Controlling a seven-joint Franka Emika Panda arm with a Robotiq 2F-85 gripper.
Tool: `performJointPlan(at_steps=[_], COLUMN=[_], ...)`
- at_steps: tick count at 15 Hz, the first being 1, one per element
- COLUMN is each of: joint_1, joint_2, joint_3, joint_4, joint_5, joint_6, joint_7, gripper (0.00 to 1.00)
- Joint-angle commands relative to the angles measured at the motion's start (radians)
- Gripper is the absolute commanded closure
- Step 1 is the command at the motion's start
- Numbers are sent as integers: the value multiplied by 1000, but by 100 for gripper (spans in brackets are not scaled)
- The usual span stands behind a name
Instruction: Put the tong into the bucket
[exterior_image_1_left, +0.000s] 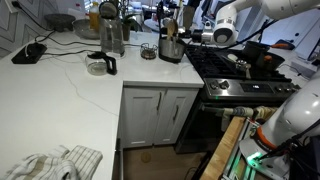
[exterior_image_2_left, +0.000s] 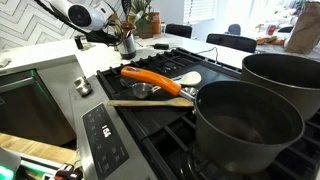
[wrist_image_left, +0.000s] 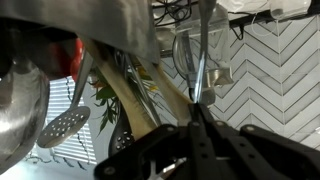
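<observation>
White marble counter (exterior_image_1_left: 70, 85), white cabinets (exterior_image_1_left: 158, 115), herringbone tile wall (wrist_image_left: 275, 65).

Slim silvery tong (wrist_image_left: 201, 60); shiny steel bucket (exterior_image_1_left: 171, 50) close by.

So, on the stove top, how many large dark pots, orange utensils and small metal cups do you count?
Large dark pots: 2
Orange utensils: 0
Small metal cups: 1
Total: 3
</observation>
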Motion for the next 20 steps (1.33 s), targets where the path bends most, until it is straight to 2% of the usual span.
performJointPlan(at_steps=[1, 2, 3, 5, 8, 14, 20], joint_1=[-14, -15, -15, -16, -12, -9, -35], joint_2=[24, 26, 22, 4, -46, -165, -302], joint_3=[-13, -16, -18, -19, -15, 8, 43], joint_4=[8, 10, 10, 4, -11, -48, -123], joint_5=[-24, -28, -35, -69, -172, -539, -985], joint_6=[-30, -26, -27, -22, -16, 86, 220], joint_7=[0, 0, 11, 32, 94, 369, 778], gripper=[99, 95, 71, 68, 46, 1, 0])
